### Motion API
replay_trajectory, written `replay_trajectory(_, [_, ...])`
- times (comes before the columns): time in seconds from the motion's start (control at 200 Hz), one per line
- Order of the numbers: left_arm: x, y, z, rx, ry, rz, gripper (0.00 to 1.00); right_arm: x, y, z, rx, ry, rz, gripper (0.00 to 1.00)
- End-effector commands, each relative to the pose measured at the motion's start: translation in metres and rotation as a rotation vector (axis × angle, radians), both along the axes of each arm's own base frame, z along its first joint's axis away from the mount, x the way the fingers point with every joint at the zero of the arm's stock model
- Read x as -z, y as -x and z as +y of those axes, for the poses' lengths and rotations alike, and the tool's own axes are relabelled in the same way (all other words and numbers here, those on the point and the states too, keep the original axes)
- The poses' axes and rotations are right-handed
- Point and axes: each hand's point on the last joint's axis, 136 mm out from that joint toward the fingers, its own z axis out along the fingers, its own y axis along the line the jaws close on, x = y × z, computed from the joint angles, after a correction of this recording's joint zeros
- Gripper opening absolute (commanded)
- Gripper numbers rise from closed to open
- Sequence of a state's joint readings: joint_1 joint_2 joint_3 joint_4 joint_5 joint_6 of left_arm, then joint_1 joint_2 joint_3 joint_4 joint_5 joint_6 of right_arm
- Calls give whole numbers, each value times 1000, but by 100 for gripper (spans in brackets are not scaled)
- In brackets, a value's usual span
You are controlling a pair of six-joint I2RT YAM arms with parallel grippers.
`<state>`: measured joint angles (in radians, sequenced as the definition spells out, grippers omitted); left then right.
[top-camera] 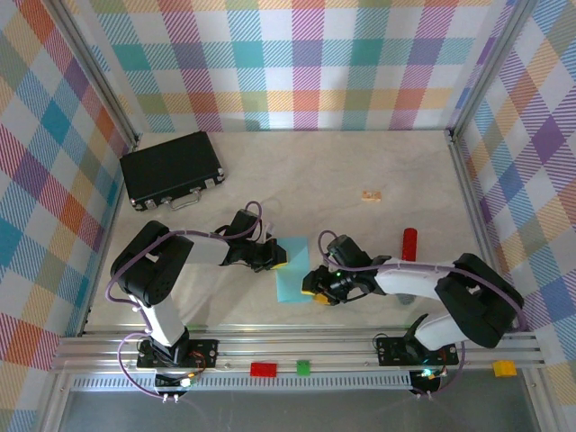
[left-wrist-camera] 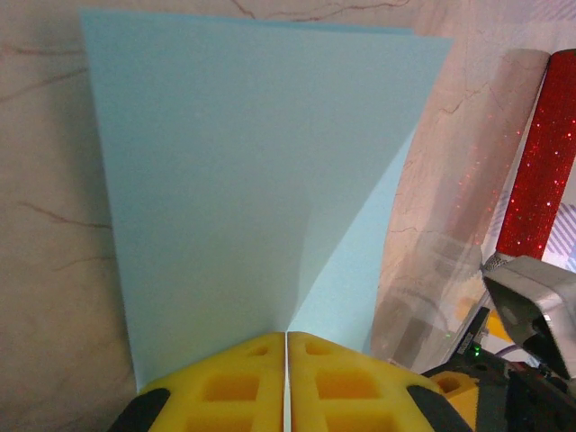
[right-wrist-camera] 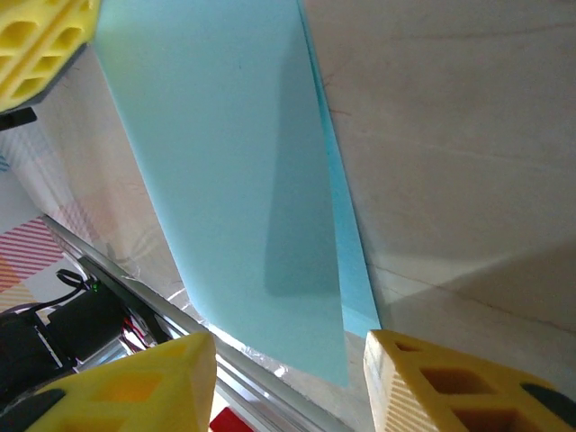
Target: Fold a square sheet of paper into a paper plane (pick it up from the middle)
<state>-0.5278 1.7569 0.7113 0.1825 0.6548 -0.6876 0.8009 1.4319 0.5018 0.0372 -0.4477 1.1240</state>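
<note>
The square sheet of paper (top-camera: pixel 293 270) is light turquoise and lies near the table's front, folded over on itself in two layers (left-wrist-camera: pixel 243 180). My left gripper (top-camera: pixel 277 256) holds its left edge. In the left wrist view the yellow pads (left-wrist-camera: pixel 234 387) are pressed together on the thin edge at the left gripper (left-wrist-camera: pixel 286 335). My right gripper (top-camera: pixel 317 292) is at the sheet's near right corner. Its fingers (right-wrist-camera: pixel 450 382) stand apart, and the raised corner of the paper (right-wrist-camera: pixel 234 180) hangs between them at the right gripper (right-wrist-camera: pixel 288 346), touching neither pad.
A black case (top-camera: pixel 173 169) sits at the back left and a small tan scrap (top-camera: pixel 372 194) at the back right. A red glittery marker (top-camera: pixel 409 245) lies to the right of the paper. The metal front rail (top-camera: pixel 297 346) runs just in front of my right gripper.
</note>
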Motion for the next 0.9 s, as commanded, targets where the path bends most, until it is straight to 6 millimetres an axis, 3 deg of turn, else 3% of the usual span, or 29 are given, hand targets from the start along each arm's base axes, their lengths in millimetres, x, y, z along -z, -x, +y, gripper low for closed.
replay_trajectory(0.0, [13, 8, 10, -15, -50, 58, 10, -17, -11, 18, -5, -69, -43, 41])
replay_trajectory(0.125, [11, 8, 9, -14, -46, 55, 10, -30, -21, 24, 11, -110, -103, 37])
replay_trajectory(0.225, [9, 6, 9, -13, -43, 48, 10, -33, -26, 27, 5, -114, -120, 42])
replay_trajectory(0.465, [1, 0, 5, -10, -27, 29, 10, -32, -43, 33, 13, -134, -130, 46])
replay_trajectory(0.775, [-9, -1, 4, -10, -15, 1, 11, -19, -42, 24, 46, -93, -94, 50])
replay_trajectory(0.895, [-10, -3, 2, -6, -3, -4, 11, -24, -48, 29, 35, -144, -107, 44])
